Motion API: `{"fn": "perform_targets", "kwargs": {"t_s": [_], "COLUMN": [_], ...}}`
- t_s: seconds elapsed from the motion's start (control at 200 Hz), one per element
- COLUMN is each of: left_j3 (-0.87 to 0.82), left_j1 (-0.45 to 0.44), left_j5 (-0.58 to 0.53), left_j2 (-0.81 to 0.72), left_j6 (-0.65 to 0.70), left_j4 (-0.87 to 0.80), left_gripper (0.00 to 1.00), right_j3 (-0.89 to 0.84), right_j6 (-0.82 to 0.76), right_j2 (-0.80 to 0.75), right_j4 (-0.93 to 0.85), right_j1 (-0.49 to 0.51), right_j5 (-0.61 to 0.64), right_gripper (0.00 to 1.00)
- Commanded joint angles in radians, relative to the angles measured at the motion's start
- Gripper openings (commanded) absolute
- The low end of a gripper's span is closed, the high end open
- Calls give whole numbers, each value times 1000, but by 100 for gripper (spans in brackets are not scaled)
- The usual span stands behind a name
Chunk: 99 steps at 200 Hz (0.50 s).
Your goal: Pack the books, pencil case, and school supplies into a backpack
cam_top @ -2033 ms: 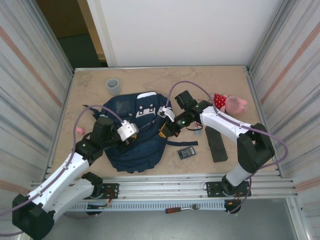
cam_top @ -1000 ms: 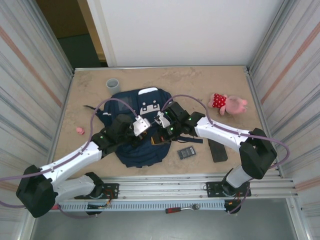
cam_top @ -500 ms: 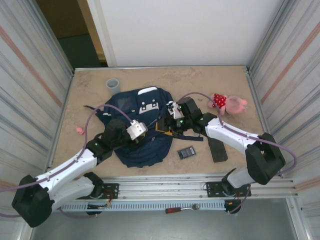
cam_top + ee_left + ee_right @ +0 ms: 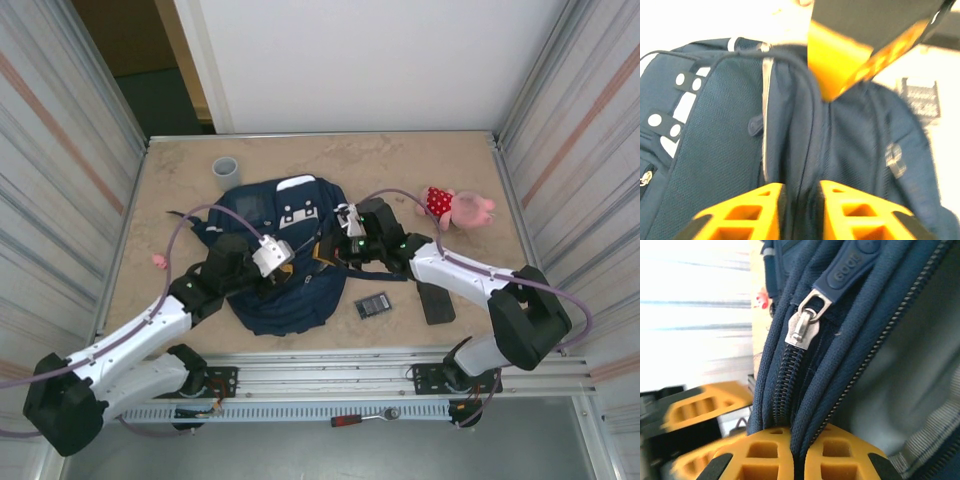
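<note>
Navy backpack fold in edge-cropped right gripper

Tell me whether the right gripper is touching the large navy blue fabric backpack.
Touching. The right wrist view shows the right gripper clamped on a zippered fold of the navy blue fabric backpack, with no gap.

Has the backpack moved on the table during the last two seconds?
Yes, slightly. The backpack has shifted toward the far side: its top now lies closer to the grey cup, and its lower end sits farther from the table's near edge.
</note>
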Motion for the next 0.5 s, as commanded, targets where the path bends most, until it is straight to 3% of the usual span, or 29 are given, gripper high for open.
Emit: {"fn": "perform_targets", "kwargs": {"t_s": [0.0,0.14,0.246,0.356,0.491], "left_j3": [84,80,77,74,124], "left_j1": [-74,-213,-328,-404,-411], "left_j5": [-46,-227,-416,-464,-500], "left_j2": [-69,-108,-101,-36,70], "left_j6": [-277,-644,-859,-904,-927], "left_j4": [-136,-249,-334,-322,-378], "left_gripper": [33,45,48,52,55], "right_j3": [-17,-29,-22,-17,-14], "right_j6": [54,63,61,61,59], "right_j2": [-32,-36,-32,-29,-35], "right_j4": [138,169,164,162,156], "right_j1": [21,53,68,79,80], "right_j5": [147,189,205,209,204], "right_gripper": [0,0,0,0,0]}}
